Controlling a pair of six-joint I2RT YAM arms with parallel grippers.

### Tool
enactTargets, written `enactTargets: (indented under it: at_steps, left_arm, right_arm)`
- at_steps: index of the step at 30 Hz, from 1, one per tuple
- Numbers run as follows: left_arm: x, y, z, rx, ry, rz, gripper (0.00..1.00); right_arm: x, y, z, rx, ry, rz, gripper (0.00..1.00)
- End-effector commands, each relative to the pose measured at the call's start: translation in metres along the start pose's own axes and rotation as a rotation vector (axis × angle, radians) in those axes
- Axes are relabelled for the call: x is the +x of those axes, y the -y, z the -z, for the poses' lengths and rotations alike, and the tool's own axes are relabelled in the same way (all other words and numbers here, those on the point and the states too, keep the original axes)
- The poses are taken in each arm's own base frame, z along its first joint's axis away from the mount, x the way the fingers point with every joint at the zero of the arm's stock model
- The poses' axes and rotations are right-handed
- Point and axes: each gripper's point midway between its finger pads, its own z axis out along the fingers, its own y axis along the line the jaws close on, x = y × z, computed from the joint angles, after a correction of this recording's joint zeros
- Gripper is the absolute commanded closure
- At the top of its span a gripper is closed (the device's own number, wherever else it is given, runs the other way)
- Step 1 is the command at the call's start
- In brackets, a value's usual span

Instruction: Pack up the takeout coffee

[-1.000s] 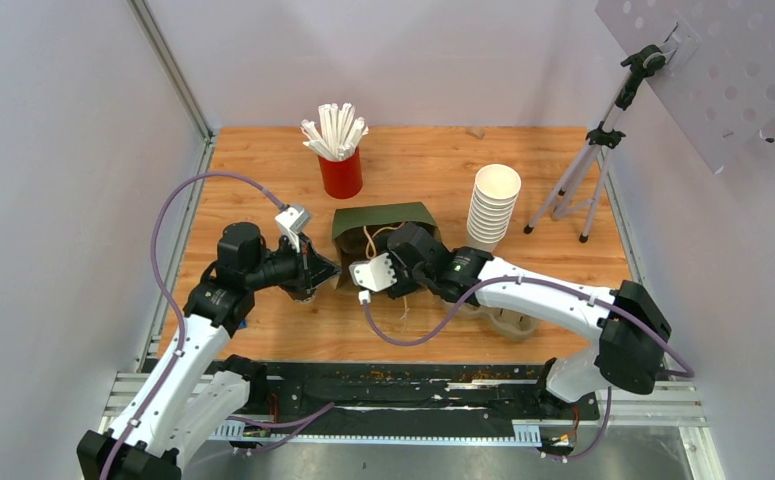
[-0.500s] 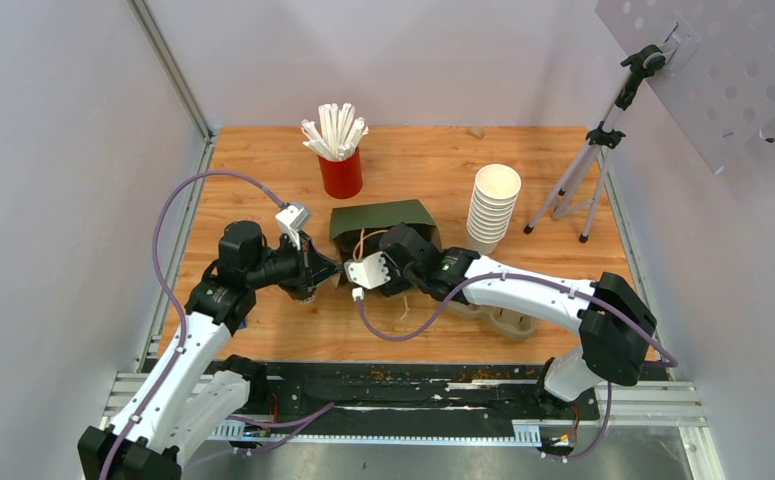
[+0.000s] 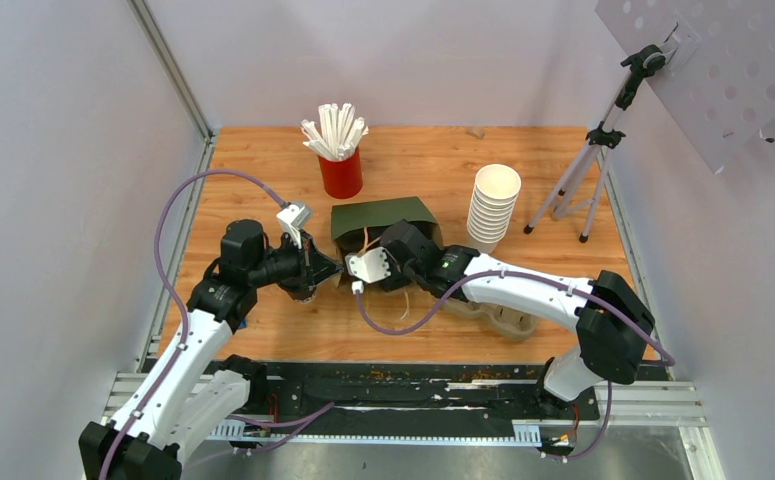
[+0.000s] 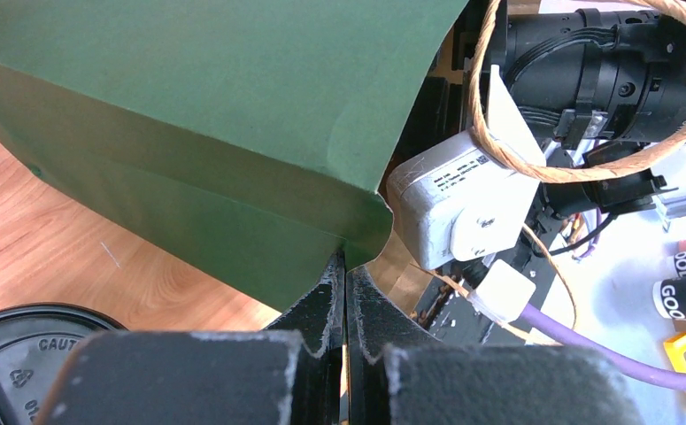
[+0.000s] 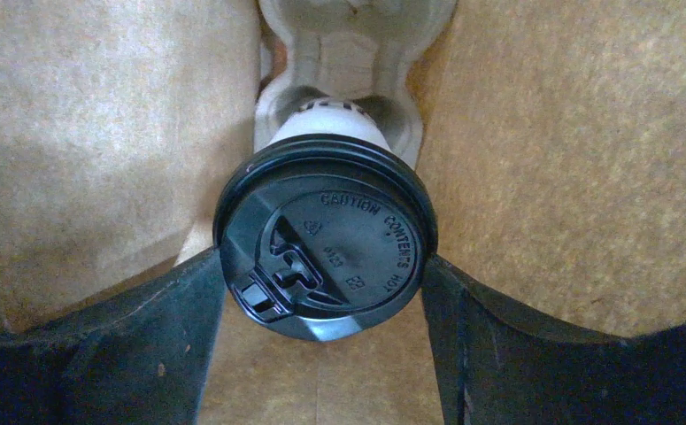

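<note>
The coffee [image 5: 326, 248] is a white cup with a black lid. It is inside the bag [image 3: 381, 222], with brown paper on both sides of it. The right end effector [image 5: 323, 259] grips it, with one finger pressed on each side just under the lid. A gray paper tray [image 5: 348, 53] shows behind the cup, also in the bag.

The bag is green outside and sits in the middle of the counter [image 3: 563, 260], its mouth facing the arms. The right arm reaches into that mouth. The left end effector [image 4: 346, 292] is closed tight on the bag's edge, pinching the green paper at the left side of the mouth. The bag's string handle [image 4: 578, 174] loops over the right wrist.

A second lid [image 4: 20, 354], also black, peeks in at the bottom corner of the left wrist view.

Behind the bag stands a red cup [image 3: 341, 172] full of white straws. To the right is a stack of white cups [image 3: 493, 205], and past that a tripod [image 3: 588, 170].
</note>
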Motion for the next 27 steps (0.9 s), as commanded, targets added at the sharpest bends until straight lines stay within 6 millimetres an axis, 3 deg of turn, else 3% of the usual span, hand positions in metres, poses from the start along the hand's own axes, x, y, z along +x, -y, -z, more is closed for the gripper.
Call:
enactTargets:
  at_steps: [1, 27]
  left_arm:
    - [-0.019, 0.011, 0.002, 0.028, 0.042, -0.043, 1.0]
    - [-0.023, 0.01, -0.002, 0.028, 0.034, -0.033, 1.0]
  right_arm:
    - [0.002, 0.026, 0.007, 0.074, -0.026, -0.04, 0.26]
    - [0.002, 0.008, 0.005, 0.048, 0.05, -0.099, 0.26]
